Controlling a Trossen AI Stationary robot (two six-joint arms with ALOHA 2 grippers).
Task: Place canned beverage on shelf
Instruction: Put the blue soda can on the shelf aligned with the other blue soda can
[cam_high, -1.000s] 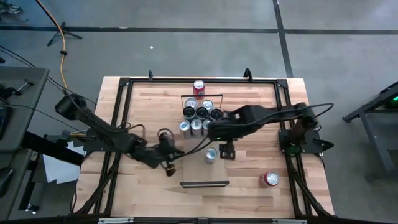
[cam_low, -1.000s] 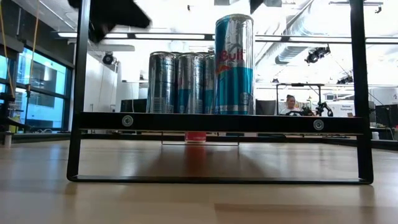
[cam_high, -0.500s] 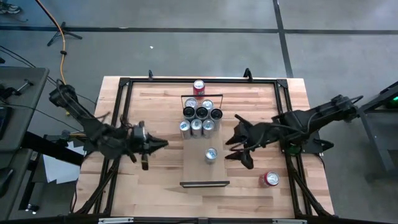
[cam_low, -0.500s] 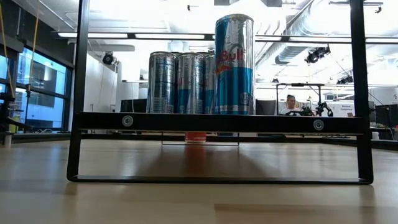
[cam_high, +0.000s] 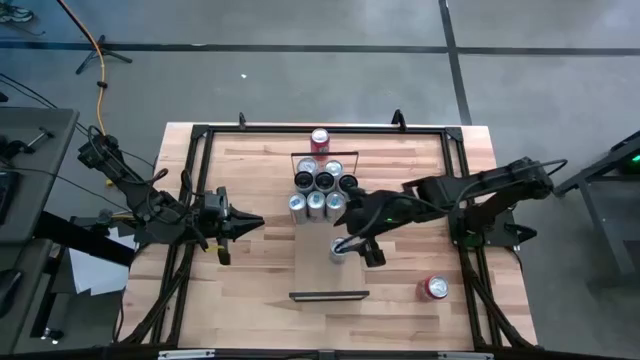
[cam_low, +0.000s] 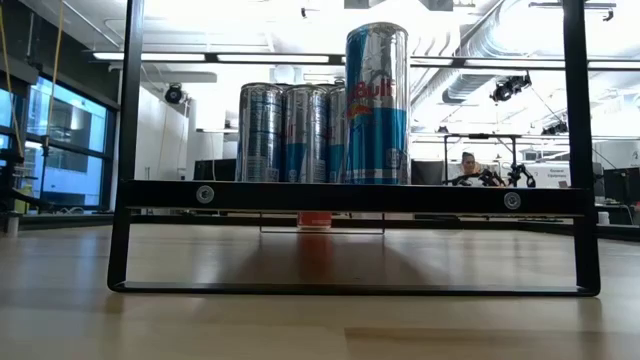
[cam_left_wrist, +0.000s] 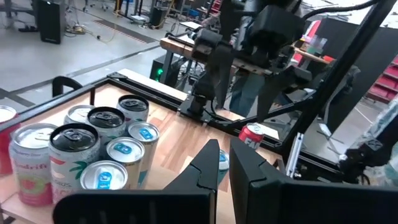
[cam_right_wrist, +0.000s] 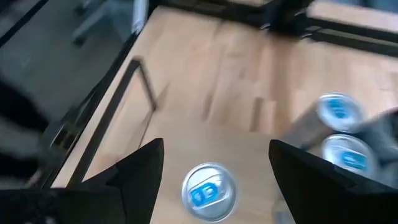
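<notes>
Standing alone on the long pale wooden shelf (cam_high: 327, 270) is a tall silver and blue drink can (cam_high: 340, 249). The right gripper (cam_high: 358, 245) hangs over it, jaws spread wide on both sides, not touching. Farther back stands a bunch of cans (cam_high: 322, 190). The left gripper (cam_high: 252, 222) waits off the shelf's left side, jaws pressed together.

The right gripper (cam_high: 352, 248) has swung back in over the lone can (cam_high: 340, 249) on the shelf (cam_high: 315, 275), while the left gripper (cam_high: 258, 221) edged toward ten o'clock.
</notes>
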